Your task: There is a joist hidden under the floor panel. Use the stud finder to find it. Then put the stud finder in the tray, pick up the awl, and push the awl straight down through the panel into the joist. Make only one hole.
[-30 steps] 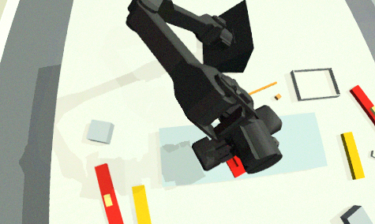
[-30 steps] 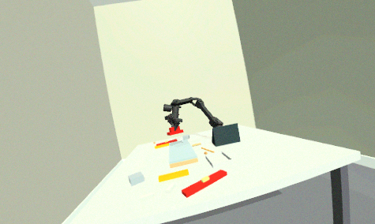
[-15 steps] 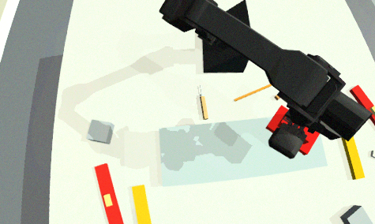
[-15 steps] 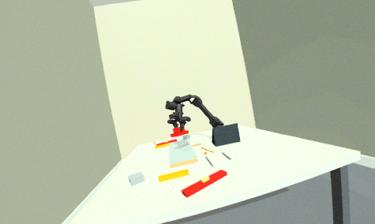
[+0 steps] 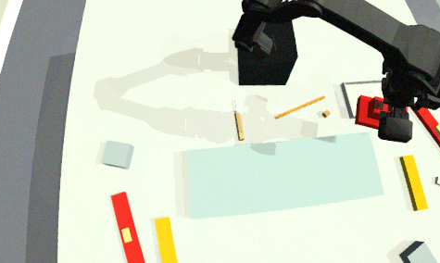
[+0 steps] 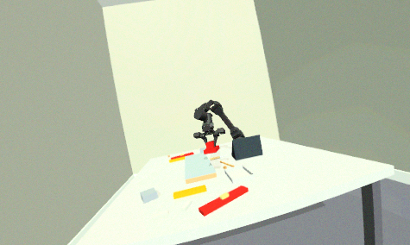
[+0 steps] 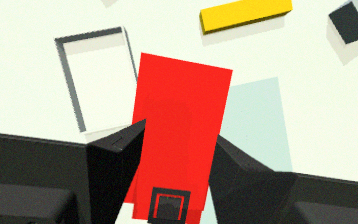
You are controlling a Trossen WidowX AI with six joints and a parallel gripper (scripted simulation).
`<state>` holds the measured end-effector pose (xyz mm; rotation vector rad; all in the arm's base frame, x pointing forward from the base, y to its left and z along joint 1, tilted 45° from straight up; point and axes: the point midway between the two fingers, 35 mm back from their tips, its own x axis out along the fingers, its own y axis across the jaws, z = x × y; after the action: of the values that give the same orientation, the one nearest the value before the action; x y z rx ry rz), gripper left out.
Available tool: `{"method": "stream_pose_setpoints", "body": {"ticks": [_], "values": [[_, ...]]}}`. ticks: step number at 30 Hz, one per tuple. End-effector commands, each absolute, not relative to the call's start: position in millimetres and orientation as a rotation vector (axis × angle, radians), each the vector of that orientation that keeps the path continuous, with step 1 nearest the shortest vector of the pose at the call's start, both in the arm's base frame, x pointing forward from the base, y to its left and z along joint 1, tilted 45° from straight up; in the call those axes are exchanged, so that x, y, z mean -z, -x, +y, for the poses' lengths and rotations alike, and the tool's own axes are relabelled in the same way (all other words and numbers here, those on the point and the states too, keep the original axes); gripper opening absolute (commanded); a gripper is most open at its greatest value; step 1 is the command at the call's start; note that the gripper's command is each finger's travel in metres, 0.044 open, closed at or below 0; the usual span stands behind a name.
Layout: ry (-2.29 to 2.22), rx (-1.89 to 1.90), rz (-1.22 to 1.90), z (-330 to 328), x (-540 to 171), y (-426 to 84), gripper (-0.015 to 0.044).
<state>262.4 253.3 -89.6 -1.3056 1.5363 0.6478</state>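
My gripper is shut on the red stud finder, raised above the table. In the top view the stud finder overlaps the right part of the tray; in the wrist view the tray, empty where it shows, is up and left of it. The pale blue-green floor panel lies flat. The awl, with its orange handle and thin metal tip, lies beside the panel's back edge. The joist is hidden.
An orange stick and a small cube lie between awl and tray. Red levels, yellow blocks and grey boxes surround the panel. The dark arm base stands behind.
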Motion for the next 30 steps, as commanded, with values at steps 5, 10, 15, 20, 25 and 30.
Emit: {"method": "stream_pose_setpoints", "body": {"ticks": [5, 10, 15, 20, 25, 30], "values": [[1.42, -0.835, 1.548, 285, 133, -207, 0.0], [1.5, -0.94, 1.571, 292, 163, -168, 0.0], [1.54, -0.99, 1.583, 293, 177, -148, 0.0], [1.54, -0.99, 1.583, 291, 180, -148, 0.0], [1.54, -0.989, 1.582, 285, 188, -149, 0.0], [1.54, -0.989, 1.582, 278, 196, -149, 0.0]]}}
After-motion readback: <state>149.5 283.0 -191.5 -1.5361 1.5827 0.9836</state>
